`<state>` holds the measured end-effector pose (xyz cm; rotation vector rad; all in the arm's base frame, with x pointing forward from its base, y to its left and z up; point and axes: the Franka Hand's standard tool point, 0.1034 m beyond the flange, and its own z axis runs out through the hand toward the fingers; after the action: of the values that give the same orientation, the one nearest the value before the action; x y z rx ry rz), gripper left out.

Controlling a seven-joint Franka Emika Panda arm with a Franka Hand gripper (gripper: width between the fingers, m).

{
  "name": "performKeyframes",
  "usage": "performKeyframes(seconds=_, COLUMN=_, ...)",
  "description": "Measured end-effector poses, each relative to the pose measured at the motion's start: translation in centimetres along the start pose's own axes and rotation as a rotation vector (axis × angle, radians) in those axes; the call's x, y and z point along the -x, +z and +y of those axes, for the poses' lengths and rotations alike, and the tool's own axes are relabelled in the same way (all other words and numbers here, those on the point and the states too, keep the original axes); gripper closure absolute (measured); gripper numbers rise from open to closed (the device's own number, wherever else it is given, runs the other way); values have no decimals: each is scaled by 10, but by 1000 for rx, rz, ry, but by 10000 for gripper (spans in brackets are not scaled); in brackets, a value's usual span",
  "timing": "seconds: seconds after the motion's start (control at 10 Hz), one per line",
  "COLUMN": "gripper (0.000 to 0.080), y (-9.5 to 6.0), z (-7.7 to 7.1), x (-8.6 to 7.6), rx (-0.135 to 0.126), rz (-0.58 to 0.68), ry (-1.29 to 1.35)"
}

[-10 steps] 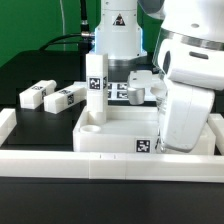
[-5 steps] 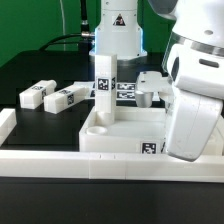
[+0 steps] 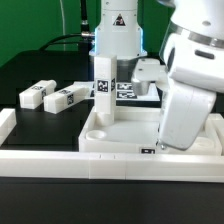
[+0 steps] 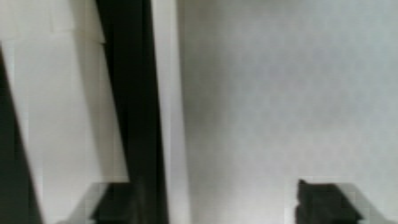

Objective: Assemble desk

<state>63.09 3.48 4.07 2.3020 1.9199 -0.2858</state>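
Observation:
The desk's white tabletop (image 3: 115, 141) lies as a shallow rimmed tray near the front. One leg block (image 3: 101, 85) stands upright in its corner on the exterior view's left. Two more leg blocks (image 3: 33, 95) (image 3: 66, 97) lie flat on the black table to the left. My arm (image 3: 186, 95) leans over the tray's right side and hides my fingers in the exterior view. In the wrist view my gripper (image 4: 226, 205) shows two dark fingertips (image 4: 331, 202) set wide apart. It is open over a close white surface crossed by a black stripe, which runs down to the left tip.
A long white border rail (image 3: 90, 164) runs along the front, with another piece at the far left (image 3: 6, 125). The marker board (image 3: 128, 91) lies behind the upright leg. The robot base (image 3: 118, 35) stands at the back. The table is black.
The jaws have gone from shut to open. My hand has stayed over the tray's right side. The upright leg stands where it stood half a second ago.

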Motion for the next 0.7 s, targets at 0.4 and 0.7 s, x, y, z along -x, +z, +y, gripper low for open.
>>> performKeyframes(seconds=0.4, gripper=162, y=-33, z=-2, x=38, rx=38, rz=-29, ry=17)
performKeyframes(seconds=0.7, gripper=151, y=-39, z=-8, x=58, rx=53, rz=-44, ry=33)
